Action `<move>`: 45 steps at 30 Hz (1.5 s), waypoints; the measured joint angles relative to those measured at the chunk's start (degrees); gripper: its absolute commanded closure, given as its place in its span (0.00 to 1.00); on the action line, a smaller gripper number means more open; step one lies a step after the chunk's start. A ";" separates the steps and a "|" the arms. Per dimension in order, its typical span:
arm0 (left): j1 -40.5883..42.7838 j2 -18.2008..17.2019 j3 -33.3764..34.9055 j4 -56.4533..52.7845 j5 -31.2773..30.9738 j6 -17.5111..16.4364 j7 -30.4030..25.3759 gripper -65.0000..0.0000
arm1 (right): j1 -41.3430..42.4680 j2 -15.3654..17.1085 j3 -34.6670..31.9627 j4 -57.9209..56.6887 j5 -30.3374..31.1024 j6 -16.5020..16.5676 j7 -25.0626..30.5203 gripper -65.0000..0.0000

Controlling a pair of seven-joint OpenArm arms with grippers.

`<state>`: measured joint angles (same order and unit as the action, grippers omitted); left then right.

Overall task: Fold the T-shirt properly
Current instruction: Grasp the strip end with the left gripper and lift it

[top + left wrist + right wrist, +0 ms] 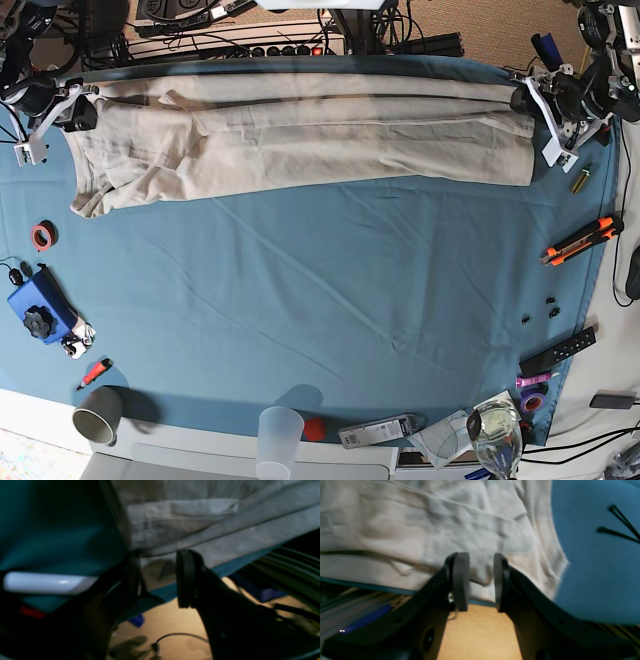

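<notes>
The beige T-shirt (300, 135) lies stretched in a long folded band along the far edge of the blue table cloth (320, 300). My left gripper (530, 100) is at its right end. In the left wrist view the left gripper (157, 580) has its jaws apart, with the shirt's edge (200, 530) just beyond and between them. My right gripper (78, 112) is at the shirt's left end, above a sleeve (90, 200). In the right wrist view the right gripper (481, 580) also has its jaws apart over the shirt's hem (420, 530) at the table edge.
An orange cutter (585, 240) and a black strip (560, 350) lie at the right edge. A red tape ring (42, 236) and a blue device (35, 305) lie at the left. Two cups (98, 425) (280, 435) and a glass (495, 430) stand along the front.
</notes>
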<state>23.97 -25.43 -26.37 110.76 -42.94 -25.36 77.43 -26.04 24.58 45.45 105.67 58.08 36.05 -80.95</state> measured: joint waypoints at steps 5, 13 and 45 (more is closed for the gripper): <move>0.76 -0.07 -0.02 6.32 6.27 0.35 -3.37 0.61 | 0.33 0.00 0.04 1.07 0.48 0.00 -0.04 0.74; 4.42 1.22 -0.07 11.50 13.07 9.51 -11.32 0.46 | 0.33 0.02 0.15 3.06 -2.71 0.00 -0.04 0.74; -4.00 11.98 -1.51 -9.07 -6.97 5.16 -8.24 0.51 | 0.35 0.02 0.15 3.06 -3.21 0.00 -0.02 0.74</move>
<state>19.97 -13.45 -27.88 101.69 -49.91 -20.21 69.19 -25.69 24.60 45.60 108.73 54.87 36.05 -80.97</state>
